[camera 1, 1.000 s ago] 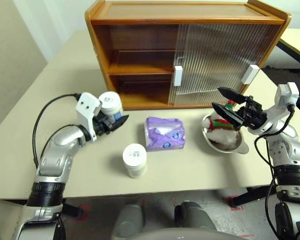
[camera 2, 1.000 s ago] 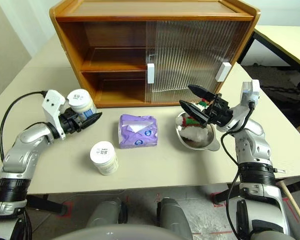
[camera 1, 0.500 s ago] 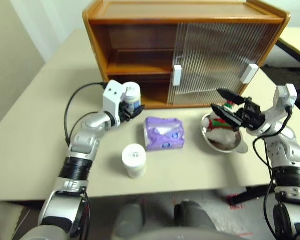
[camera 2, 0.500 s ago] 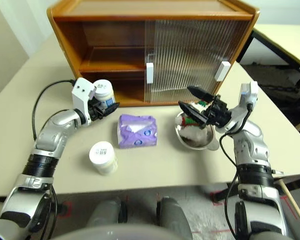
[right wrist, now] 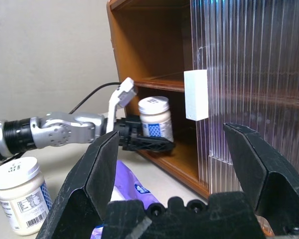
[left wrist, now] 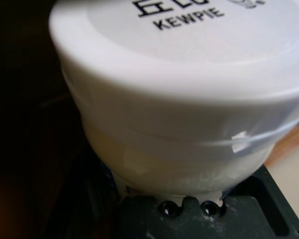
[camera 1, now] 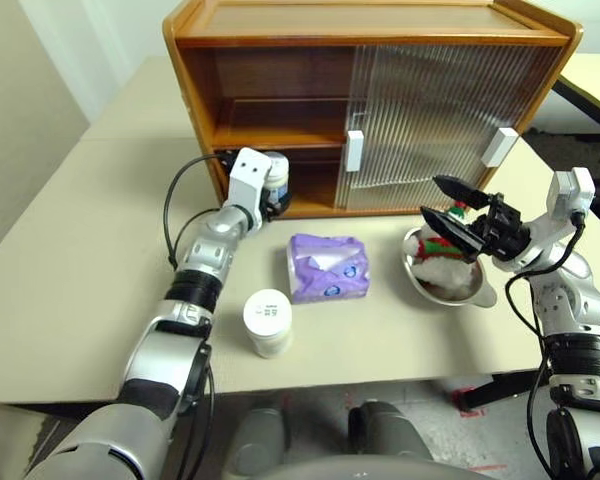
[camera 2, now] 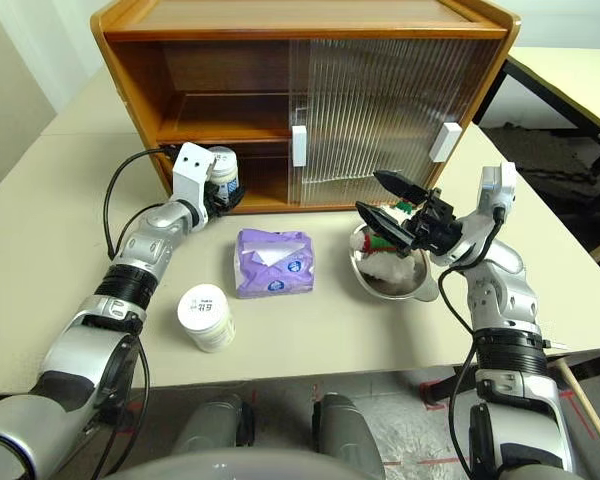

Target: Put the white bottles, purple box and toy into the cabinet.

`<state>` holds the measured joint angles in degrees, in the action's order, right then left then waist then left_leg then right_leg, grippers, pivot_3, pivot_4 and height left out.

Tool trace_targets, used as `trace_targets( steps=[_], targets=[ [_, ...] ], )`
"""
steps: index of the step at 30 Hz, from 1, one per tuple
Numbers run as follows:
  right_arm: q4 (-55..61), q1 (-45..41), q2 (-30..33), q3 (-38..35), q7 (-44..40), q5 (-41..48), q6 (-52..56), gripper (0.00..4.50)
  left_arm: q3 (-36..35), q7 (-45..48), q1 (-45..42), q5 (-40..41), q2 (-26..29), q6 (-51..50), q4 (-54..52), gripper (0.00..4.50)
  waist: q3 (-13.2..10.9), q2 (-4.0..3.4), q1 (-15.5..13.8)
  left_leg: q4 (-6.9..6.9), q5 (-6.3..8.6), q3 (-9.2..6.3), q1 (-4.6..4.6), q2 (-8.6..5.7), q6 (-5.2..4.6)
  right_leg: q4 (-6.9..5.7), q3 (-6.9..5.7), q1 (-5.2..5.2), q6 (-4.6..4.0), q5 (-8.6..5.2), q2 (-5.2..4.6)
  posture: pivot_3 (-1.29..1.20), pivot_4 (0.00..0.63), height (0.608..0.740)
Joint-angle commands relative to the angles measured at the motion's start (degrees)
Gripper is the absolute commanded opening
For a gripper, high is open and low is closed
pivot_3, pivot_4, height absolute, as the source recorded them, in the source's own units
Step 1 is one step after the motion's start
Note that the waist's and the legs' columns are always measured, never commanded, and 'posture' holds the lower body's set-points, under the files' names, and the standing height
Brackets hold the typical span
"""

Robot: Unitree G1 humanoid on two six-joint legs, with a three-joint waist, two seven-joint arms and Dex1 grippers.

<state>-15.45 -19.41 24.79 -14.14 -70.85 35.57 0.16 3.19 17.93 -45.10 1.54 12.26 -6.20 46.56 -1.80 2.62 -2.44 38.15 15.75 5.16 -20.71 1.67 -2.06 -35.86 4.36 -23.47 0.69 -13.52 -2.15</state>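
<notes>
While I am bringing the left gripper point(camera 2: 226, 192) up to the cabinet point(camera 1: 280, 25) with its jaws clamped on one white bottle point(camera 2: 222, 170), I am watching the lower shelf's lip. The bottle is hanging right at the open lower bay, and I judge a low approach could catch the lip and tip it, or a late release could let it roll out.

It is a squat jar with a wide white lid and blue label. The second white bottle point(camera 1: 268, 321) is standing on the desk point(camera 1: 70, 300) near the purple box point(camera 1: 328, 267). The right gripper point(camera 1: 450, 208) is hovering above the toy point(camera 1: 442, 252), its jaws spread wide and empty.
</notes>
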Motion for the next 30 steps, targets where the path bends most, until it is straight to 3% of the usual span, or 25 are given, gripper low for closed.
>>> trace_targets(
  steps=[1,15,30],
  targets=[
    [1.29,0.96,0.26,0.46,0.16,-0.58,-0.34,4.5,-0.83,-1.49,-3.19,-0.91,-1.18,4.0,5.21,3.16,0.0,0.01,-0.01,0.0,0.0,0.0,0.0,0.0,0.0,0.0,0.0,0.0,0.0,0.0,0.01,0.06,0.006,0.74],
    [5.35,3.31,1.15,3.99,-0.02,-1.7,2.46,4.5,-3.69,-7.68,-10.24,-1.1,-4.63,9.37,18.98,3.16,-0.08,0.13,0.17,0.09,0.01,0.0,-0.08,-0.01,0.01,-0.02,0.02,-0.05,0.02,0.01,0.1,0.05,0.017,0.74],
    [5.62,3.12,1.42,4.5,-0.08,-1.63,2.65,4.5,-6.01,-7.36,-11.63,-1.23,-6.29,10.2,22.44,3.16,-0.08,0.13,0.25,0.3,0.01,-0.01,-0.16,-0.01,0.02,-0.06,0.0,-0.06,0.02,0.07,0.16,0.05,0.013,0.74]
  ],
)
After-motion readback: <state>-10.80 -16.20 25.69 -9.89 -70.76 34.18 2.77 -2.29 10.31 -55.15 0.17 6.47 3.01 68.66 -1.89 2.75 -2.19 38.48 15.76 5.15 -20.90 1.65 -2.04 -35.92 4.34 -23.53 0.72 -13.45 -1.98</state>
